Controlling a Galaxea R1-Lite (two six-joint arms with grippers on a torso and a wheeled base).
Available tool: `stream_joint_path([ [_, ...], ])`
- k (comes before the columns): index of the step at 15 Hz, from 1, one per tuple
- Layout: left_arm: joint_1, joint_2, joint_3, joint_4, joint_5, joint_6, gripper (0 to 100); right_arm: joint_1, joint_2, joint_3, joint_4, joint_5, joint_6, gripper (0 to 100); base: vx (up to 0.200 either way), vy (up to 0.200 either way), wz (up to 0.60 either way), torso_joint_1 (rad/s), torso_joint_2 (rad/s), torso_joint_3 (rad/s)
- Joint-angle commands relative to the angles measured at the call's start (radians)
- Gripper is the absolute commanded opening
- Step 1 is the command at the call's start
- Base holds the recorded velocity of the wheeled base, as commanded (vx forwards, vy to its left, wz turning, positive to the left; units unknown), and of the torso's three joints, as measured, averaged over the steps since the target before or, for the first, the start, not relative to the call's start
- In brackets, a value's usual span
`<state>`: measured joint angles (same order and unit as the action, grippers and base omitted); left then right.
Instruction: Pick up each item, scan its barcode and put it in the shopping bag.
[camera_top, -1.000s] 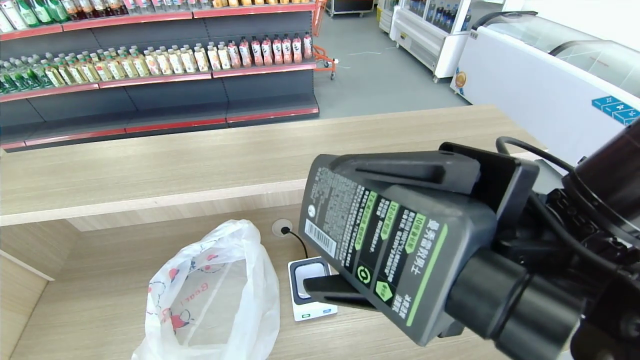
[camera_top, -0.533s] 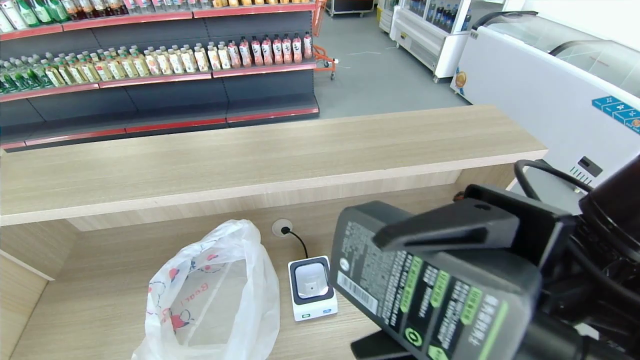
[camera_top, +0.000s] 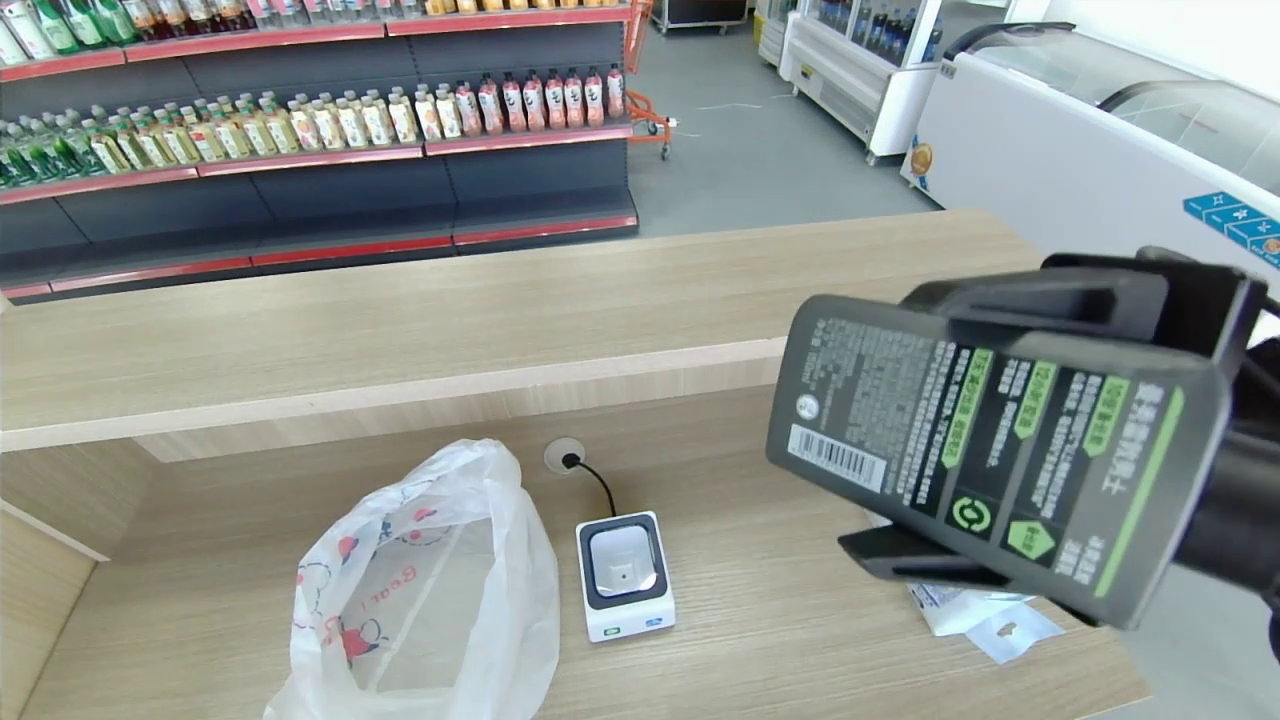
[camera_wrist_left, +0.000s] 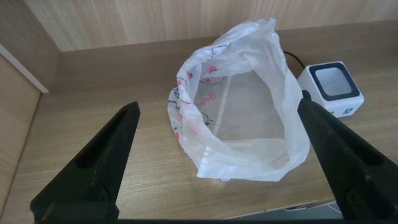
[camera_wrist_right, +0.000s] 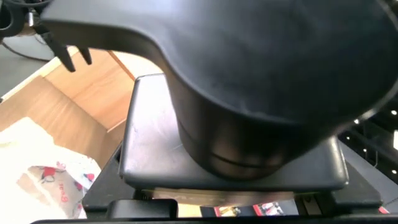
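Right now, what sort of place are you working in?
Most likely a supermarket checkout: shelves of bottled drinks and a chest freezer stand beyond the wooden counter, where a barcode scanner sits beside a shopping bag; the right claw holds a grey bottle.

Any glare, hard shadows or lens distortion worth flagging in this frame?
Head view: even light, no hard shadows; the dark grey printed bottle looms close. Left wrist view: pale sheen on the window of the white scanner, soft shadow beside the translucent plastic bag.
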<state>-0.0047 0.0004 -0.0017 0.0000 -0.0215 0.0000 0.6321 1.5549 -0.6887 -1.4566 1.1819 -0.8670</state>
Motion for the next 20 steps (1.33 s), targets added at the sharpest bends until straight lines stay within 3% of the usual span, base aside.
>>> stream_joint_path([
  [1, 0.0, 0.0, 0.0, 0.0, 0.0, 0.0, 100, -0.003, 0.048, -0.035, -0.044, -0.001, 0.043, 0, 0.0, 0.0, 0.0, 0.0, 0.0, 0.0],
  [4, 0.0, 0.0, 0.0, 0.0, 0.0, 0.0, 100, 0.043, 0.068, -0.032, -0.096, -0.07, 0.123, 0, 0.0, 0.0, 0.0, 0.0, 0.0, 0.0],
  [8, -0.001, 0.0, 0.0, 0.0, 0.0, 0.0, 100, 0.149, 0.053, 0.003, -0.074, -0.366, 0.264, 0, 0.0, 0.0, 0.0, 0.0, 0.0, 0.0],
  [9, 0.0, 0.0, 0.0, 0.0, 0.0, 0.0, 100, 0.19, 0.036, 0.063, -0.067, -0.482, 0.318, 0, 0.0, 0.0, 0.0, 0.0, 0.0, 0.0],
  [11, 0.0, 0.0, 0.0, 0.0, 0.0, 0.0, 100, 0.201, -0.001, 0.121, -0.064, -0.596, 0.444, 0, 0.0, 0.0, 0.0, 0.0, 0.0, 0.0],
  [12, 0.0, 0.0, 0.0, 0.0, 0.0, 0.0, 100, 0.202, -0.045, 0.153, -0.018, -0.76, 0.556, 0, 0.0, 0.0, 0.0, 0.0, 0.0, 0.0],
  [13, 0.0, 0.0, 0.0, 0.0, 0.0, 0.0, 100, 0.202, -0.079, 0.156, 0.035, -0.854, 0.619, 0, 0.0, 0.0, 0.0, 0.0, 0.0, 0.0],
  [14, 0.0, 0.0, 0.0, 0.0, 0.0, 0.0, 100, 0.198, -0.154, 0.149, 0.17, -0.955, 0.726, 0, 0.0, 0.0, 0.0, 0.0, 0.0, 0.0],
  [15, 0.0, 0.0, 0.0, 0.0, 0.0, 0.0, 100, 0.192, -0.182, 0.146, 0.228, -0.981, 0.76, 0, 0.0, 0.0, 0.0, 0.0, 0.0, 0.0],
  [16, -0.001, 0.0, 0.0, 0.0, 0.0, 0.0, 100, 0.147, -0.279, 0.129, 0.438, -1.038, 0.852, 0, 0.0, 0.0, 0.0, 0.0, 0.0, 0.0],
  [18, -0.001, 0.0, 0.0, 0.0, 0.0, 0.0, 100, 0.077, -0.363, 0.12, 0.644, -1.047, 0.997, 0, 0.0, 0.0, 0.0, 0.0, 0.0, 0.0],
  [20, -0.001, 0.0, 0.0, 0.0, 0.0, 0.0, 100, 0.004, -0.383, 0.118, 0.729, -1.045, 1.131, 0, 0.0, 0.0, 0.0, 0.0, 0.0, 0.0],
])
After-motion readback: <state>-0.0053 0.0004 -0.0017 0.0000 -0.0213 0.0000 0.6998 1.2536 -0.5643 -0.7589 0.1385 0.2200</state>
